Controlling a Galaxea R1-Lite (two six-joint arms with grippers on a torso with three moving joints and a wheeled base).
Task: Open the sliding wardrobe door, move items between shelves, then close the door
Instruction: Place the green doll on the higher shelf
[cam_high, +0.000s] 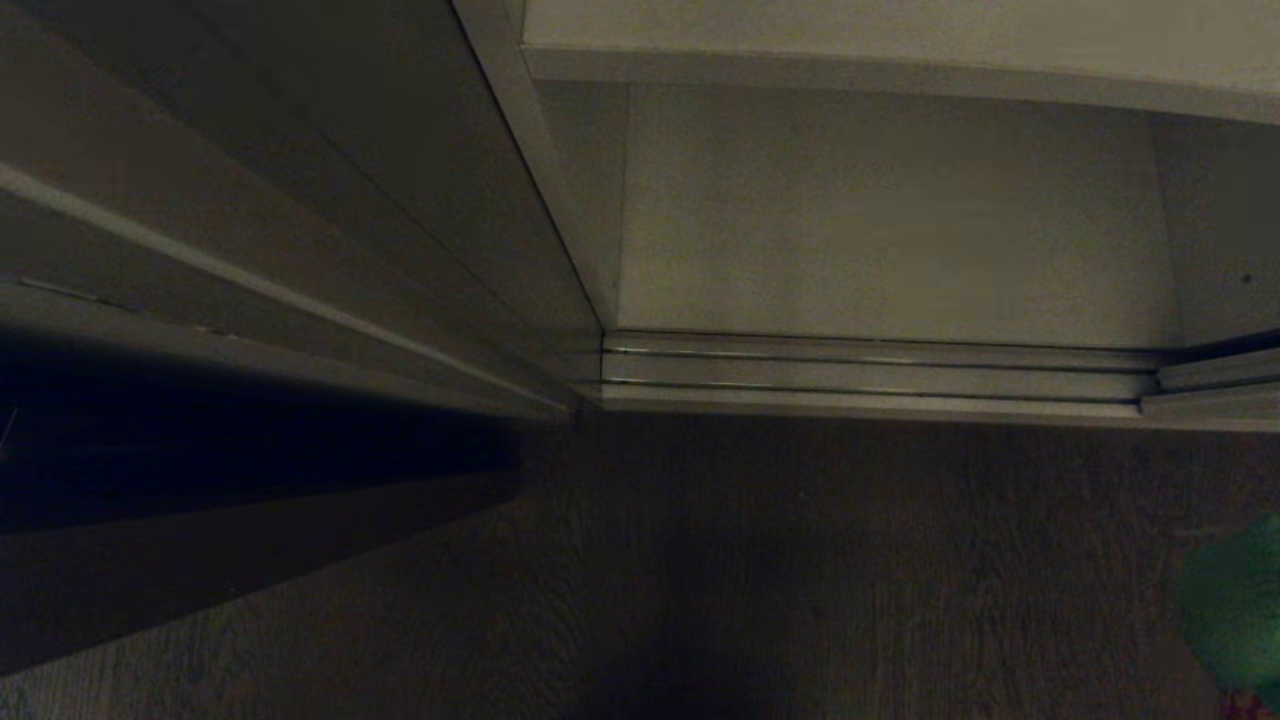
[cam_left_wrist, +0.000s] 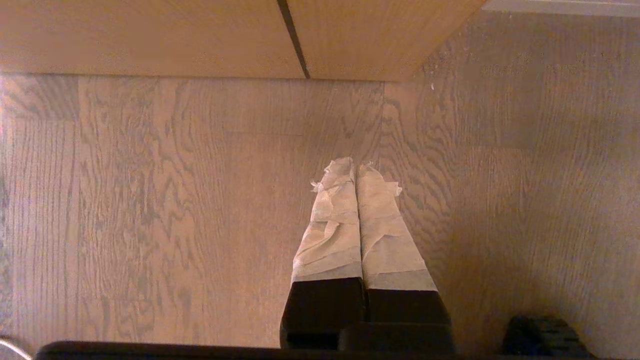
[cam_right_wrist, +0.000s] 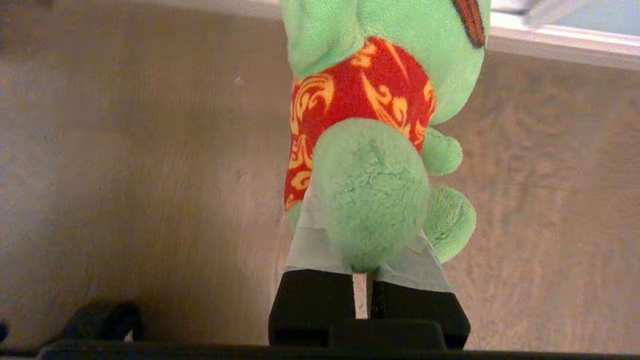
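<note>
The green frog (cam_right_wrist: 360, 100) in red patterned clothing hangs from my right gripper (cam_right_wrist: 366, 245), which is shut on one of its plush legs above the wooden floor. In the head view only a green bit of the frog (cam_high: 1235, 610) shows at the lower right edge. The sliding wardrobe door (cam_high: 380, 150) stands slid to the right, leaving the wardrobe open. Inside, a white bottom shelf (cam_high: 880, 220) lies bare under the front edge of another shelf (cam_high: 850, 70). My left gripper (cam_left_wrist: 356, 167) is shut and empty, its taped fingers (cam_left_wrist: 330, 225) pressed together over the floor. The teal-blue bear is out of view.
Metal door tracks (cam_high: 880, 372) run along the wardrobe's front edge. Dark wood floor (cam_high: 800, 560) spreads in front of it. A brown wooden panel (cam_left_wrist: 150, 35) stands past the left gripper. A white wardrobe edge (cam_right_wrist: 560, 37) lies beyond the frog.
</note>
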